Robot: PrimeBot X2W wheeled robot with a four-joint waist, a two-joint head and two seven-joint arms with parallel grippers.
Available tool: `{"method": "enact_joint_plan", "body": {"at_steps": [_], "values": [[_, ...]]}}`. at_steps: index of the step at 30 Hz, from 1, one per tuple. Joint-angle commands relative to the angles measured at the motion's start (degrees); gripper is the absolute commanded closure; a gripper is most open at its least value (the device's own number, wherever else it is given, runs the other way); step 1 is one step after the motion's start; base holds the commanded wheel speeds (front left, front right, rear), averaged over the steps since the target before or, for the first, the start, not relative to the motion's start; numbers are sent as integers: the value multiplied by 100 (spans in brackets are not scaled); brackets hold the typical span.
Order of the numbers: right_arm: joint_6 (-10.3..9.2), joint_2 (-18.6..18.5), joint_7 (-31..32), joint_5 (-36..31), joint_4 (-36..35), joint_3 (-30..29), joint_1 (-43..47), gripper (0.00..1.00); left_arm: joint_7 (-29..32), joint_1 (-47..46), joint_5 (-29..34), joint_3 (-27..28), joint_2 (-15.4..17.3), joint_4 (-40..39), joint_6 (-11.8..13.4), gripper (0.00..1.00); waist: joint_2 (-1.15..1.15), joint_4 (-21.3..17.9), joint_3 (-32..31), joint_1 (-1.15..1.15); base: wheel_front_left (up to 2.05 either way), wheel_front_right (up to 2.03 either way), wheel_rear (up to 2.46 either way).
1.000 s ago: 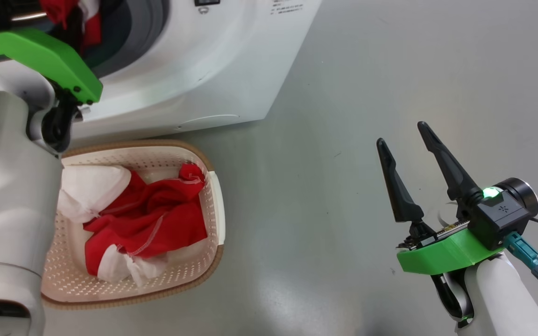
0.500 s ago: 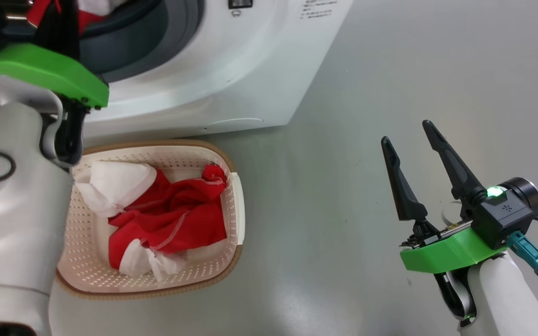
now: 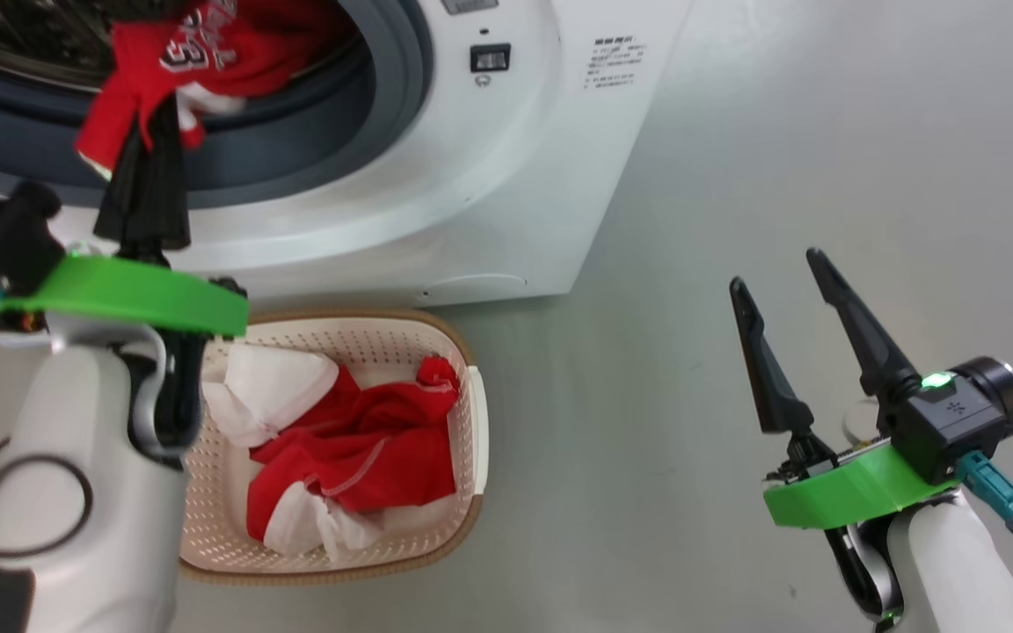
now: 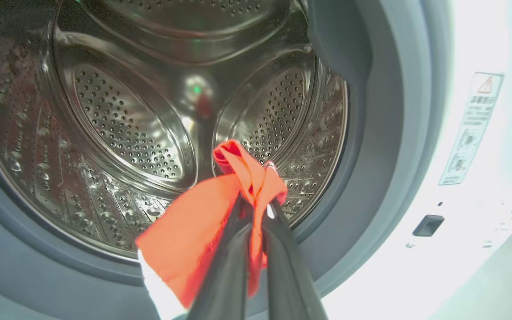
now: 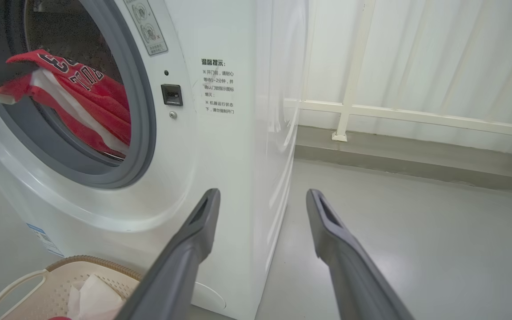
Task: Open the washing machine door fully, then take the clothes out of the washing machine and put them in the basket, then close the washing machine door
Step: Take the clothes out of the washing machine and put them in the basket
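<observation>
Laundry station, contents as seen.

1. Washing machine (image 3: 489, 176): white front-loader, upper left of the head view, opening uncovered. Grey rubber ring (image 3: 388, 132) around the mouth; perforated steel drum (image 4: 127, 111) visible through it in the left wrist view. Warning label (image 5: 149, 26) and printed text on the front panel, upper part of the right wrist view.

2. Red jersey (image 3: 216, 48): white lettering and trim, at the top left of the head view, draped out of the drum across the rubber ring.

3. Left gripper (image 4: 256, 204): 2 dark fingers pressed together, pinching a fold of the red jersey at the mouth of the drum, lower centre of the left wrist view.

4. Right gripper (image 3: 776, 269): lower right of the head view, fingers spread apart, holding nothing, above bare grey floor (image 3: 735, 132) and well apart from the machine.

5. Basket (image 3: 477, 431): cream perforated plastic with a brown rim, lower left centre of the head view, on the floor just in front of the machine. Inside: 1 crumpled red garment (image 3: 383, 448) and white cloth (image 3: 269, 391).

6. White railing (image 5: 354, 106) and pale curtain (image 5: 438, 53): upper right of the right wrist view, behind the machine.
</observation>
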Motion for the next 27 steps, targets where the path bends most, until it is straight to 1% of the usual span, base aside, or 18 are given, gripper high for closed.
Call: {"method": "enact_joint_plan", "body": {"at_steps": [1,9,16,22,27], "values": [[20,6,-36,-3,-81,122,174,0,-44,298,143,238,131,-402,-29,100,0,84,-294,0,0,0,0],[20,6,-36,54,16,143,367,0,-44,1346,370,376,-81,-1245,-59,100,0,150,-875,0,0,0,0],[20,6,-36,93,79,153,540,0,-44,2007,415,349,-183,-1755,-54,100,0,194,-1283,0,0,0,0],[20,6,-36,89,108,160,678,0,-44,2513,388,268,-252,-2332,40,100,0,222,-1521,0,0,0,0],[20,6,-36,56,94,142,743,0,-35,2907,353,152,-297,-2931,194,100,0,223,-1617,0,0,0,0]]}}
